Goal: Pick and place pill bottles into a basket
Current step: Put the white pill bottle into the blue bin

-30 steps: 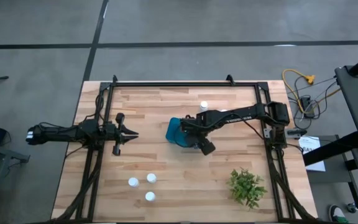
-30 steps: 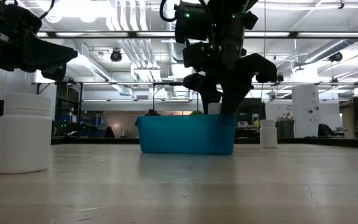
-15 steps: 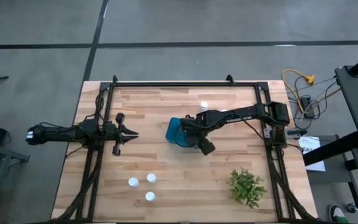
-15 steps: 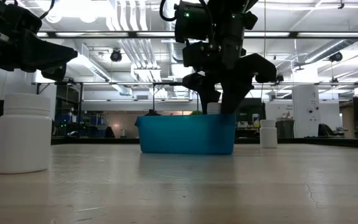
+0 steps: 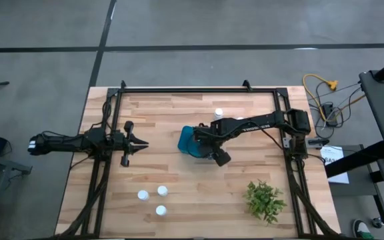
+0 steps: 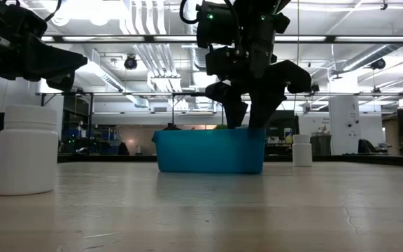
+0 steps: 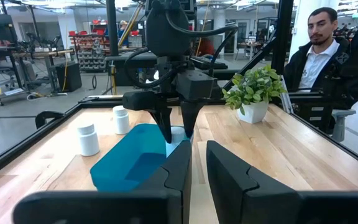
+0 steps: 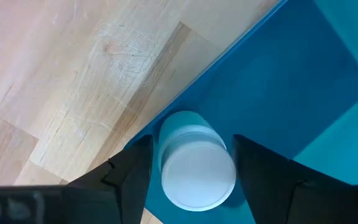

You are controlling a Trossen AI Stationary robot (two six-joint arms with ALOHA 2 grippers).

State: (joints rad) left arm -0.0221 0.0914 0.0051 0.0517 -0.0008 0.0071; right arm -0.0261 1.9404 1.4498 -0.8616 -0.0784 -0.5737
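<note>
Bottle in the bin: a small white cylindrical pill bottle with a round white cap (image 8: 196, 168) stands upright in the teal-blue rectangular plastic basket (image 5: 188, 141), its long axis vertical and cap facing up, close against one basket wall.
Right claw (image 8: 191, 163): poised over the basket with its two dark fingers (image 8: 131, 172) spread to either side of that bottle; a sliver of blue shows between each finger and the bottle, so the fingers are open and not gripping it.
Left claw (image 5: 143, 143): closed and empty, held above the light wooden plank surface (image 5: 179, 193) on the left side, well apart from the basket and pointing toward it.
Basket position: near the middle of the surface, long side running left to right in the high view.
Bottles outside: three upright white bottles (image 5: 143, 195) (image 5: 162, 191) (image 5: 160, 211) clustered near the front edge, two more (image 5: 219, 114) standing just behind the basket.
Bottle count: a sixth bottle is present.
Other item: a small green leafy plant (image 5: 265, 199) near the front right corner.
Beyond the surface: a seated person in a dark jacket (image 7: 324, 53).
</note>
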